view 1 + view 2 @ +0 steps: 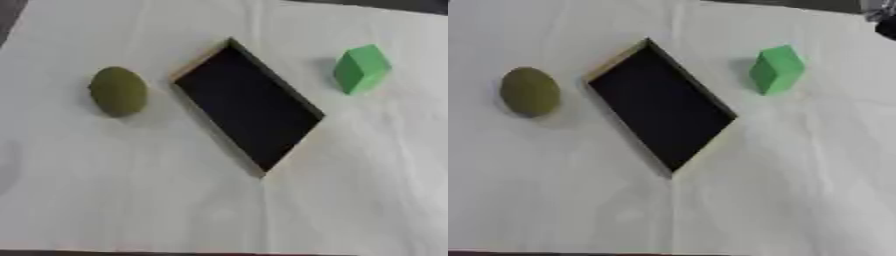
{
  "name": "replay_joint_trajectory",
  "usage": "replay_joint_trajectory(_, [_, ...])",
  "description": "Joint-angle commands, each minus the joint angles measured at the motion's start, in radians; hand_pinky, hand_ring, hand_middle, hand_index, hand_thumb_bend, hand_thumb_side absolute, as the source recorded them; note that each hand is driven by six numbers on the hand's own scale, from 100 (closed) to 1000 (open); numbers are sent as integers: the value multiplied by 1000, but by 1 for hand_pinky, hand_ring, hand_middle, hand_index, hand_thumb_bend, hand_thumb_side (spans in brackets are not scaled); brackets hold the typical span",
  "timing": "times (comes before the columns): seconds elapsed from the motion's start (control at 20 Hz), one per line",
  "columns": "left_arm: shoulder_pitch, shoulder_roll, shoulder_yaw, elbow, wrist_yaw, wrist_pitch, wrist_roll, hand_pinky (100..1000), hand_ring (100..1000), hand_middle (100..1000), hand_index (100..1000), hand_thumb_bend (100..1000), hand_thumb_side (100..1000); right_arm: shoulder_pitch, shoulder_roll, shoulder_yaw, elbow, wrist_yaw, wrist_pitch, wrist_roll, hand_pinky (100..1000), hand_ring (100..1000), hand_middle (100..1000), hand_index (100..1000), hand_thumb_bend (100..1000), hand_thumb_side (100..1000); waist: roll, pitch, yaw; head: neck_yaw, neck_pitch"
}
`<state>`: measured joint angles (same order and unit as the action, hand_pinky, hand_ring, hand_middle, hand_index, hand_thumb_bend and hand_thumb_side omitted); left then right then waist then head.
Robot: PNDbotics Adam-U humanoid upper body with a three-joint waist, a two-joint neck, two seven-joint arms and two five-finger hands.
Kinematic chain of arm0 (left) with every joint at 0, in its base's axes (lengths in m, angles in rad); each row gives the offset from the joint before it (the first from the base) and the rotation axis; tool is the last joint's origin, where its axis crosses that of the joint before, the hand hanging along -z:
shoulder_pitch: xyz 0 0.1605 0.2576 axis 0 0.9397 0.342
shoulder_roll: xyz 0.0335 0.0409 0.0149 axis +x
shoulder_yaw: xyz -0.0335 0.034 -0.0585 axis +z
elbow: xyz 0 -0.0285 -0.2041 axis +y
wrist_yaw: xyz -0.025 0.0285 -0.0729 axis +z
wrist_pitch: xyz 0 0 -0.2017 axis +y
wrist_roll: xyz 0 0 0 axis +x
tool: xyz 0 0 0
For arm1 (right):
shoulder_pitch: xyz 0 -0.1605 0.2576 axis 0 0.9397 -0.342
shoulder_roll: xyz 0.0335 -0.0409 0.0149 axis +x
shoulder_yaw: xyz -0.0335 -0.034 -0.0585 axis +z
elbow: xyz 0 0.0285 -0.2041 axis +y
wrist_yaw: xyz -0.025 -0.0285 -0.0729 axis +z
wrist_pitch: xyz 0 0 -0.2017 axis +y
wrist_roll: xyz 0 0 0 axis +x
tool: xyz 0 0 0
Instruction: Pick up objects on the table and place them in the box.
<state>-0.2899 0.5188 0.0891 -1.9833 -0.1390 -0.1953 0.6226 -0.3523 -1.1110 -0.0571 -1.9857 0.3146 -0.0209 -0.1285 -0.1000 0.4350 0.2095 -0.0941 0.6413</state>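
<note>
A shallow rectangular box [199, 61] with a tan rim and a dark inside lies askew in the middle of the white-covered table. It holds nothing that I can see. An olive-green rounded object [117, 91] rests on the cloth to its left. A bright green block [360, 68] stands to the box's right, apart from it. A small black and silver part of my right hand [884, 22] shows at the upper right corner of the right eye view, well away from the block. My left hand shows in neither view.
The white cloth [131, 190] covers the table and has soft creases. A dark strip [376, 4] of the table's far edge runs along the top right.
</note>
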Motion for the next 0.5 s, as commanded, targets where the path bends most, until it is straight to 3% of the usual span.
replay_joint_trajectory(0.05, [-5,32,0,-17,2,-1,-9,830,814,772,884,235,769,-14,-63,11,-14,51,31,92,841,846,817,869,100,757,3,-27,1,1,1])
replay_joint_trajectory(0.5, [-9,38,-7,-17,10,1,-17,830,814,772,885,233,771,-23,-93,54,-14,98,20,284,855,892,862,885,100,786,-1,-28,5,-3,0])
